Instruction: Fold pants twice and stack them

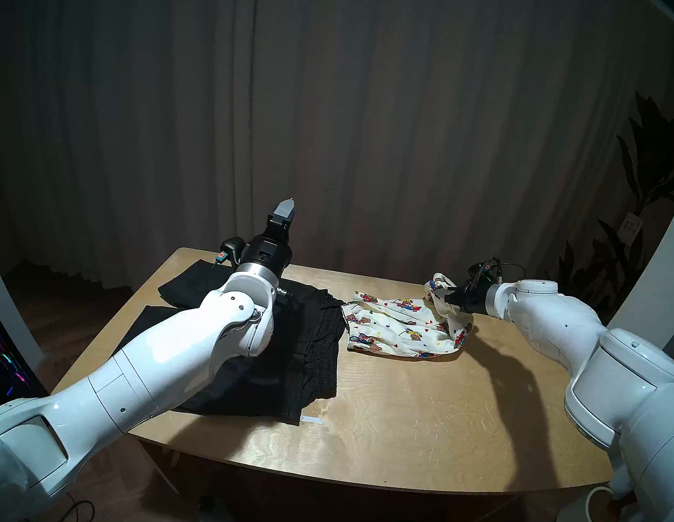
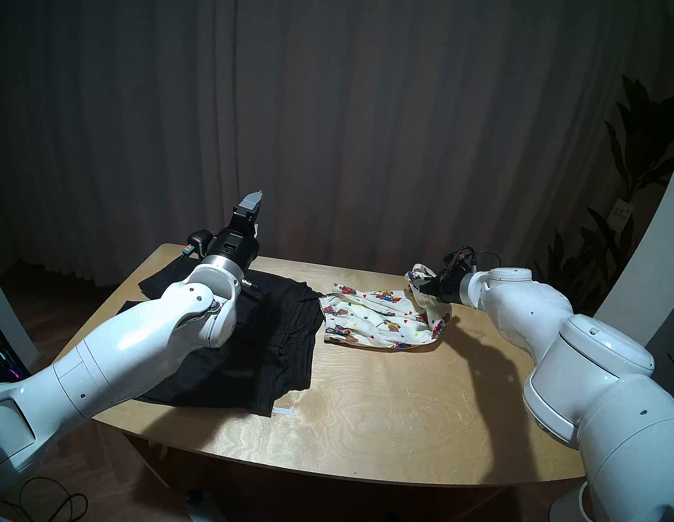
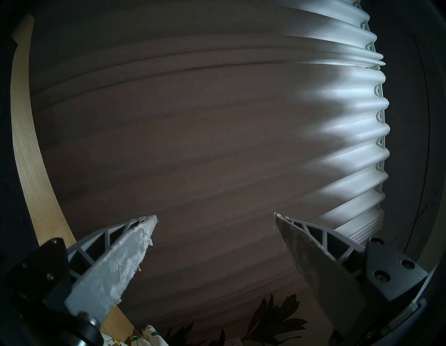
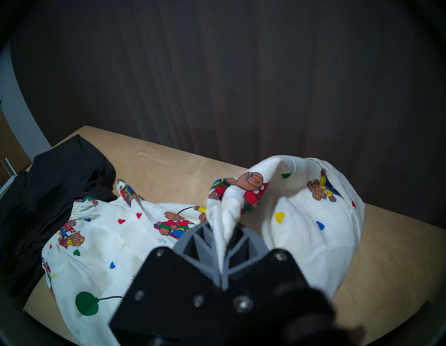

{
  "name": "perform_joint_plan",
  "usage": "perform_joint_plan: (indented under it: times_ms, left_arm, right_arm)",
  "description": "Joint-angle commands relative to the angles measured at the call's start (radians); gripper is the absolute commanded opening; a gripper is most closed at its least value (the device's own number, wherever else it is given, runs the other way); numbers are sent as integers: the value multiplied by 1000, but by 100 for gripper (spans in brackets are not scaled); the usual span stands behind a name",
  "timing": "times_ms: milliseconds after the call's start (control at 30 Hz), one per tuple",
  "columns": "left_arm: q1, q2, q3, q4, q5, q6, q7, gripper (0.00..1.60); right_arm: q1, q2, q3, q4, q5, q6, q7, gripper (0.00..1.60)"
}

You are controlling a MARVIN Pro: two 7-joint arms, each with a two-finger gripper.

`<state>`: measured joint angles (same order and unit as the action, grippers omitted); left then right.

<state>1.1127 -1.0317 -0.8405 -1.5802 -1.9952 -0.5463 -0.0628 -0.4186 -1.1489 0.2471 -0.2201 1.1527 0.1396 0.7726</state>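
Cotton of cream teddy-bear-print shorts (image 4: 101, 241) reads light, limp; my right gripper (image 4: 223, 244) pinches its hem shut — I'd grip seams; left gripper (image 3: 214, 232) gapes empty.

1. The near half of the counter (image 1: 411, 428) on the right side lies bare, open to a claw from above or from the front edge.
2. The black pants (image 1: 270, 357) spread over the counter's left part, with the left arm (image 1: 167, 351) slanting above them.
3. The bear-print pants (image 1: 399, 327) fill the far middle, touching the black pair; one end is raised in the right claw (image 1: 444, 297).
4. The left claw (image 1: 284, 212) stands spread in open air before the curtain (image 1: 345, 126).
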Motion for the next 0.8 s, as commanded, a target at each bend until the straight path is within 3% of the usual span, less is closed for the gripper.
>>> perform_joint_plan:
  times_ms: [0, 333, 467, 767]
  left_arm:
    - [-3, 2, -18, -28, 2, -17, -18, 160]
    - [17, 16, -33, -46, -3, -44, -25, 160]
    - [27, 25, -36, -52, -4, -55, -23, 160]
    - [51, 46, -48, -74, -3, -82, -25, 160]
  right_arm:
    - [29, -29, -2, 2, -7, -28, 61, 0]
    - [21, -74, 8, 19, -11, -32, 104, 0]
    - [22, -107, 25, 41, 10, 43, 92, 0]
    - [34, -141, 34, 46, 10, 53, 99, 0]
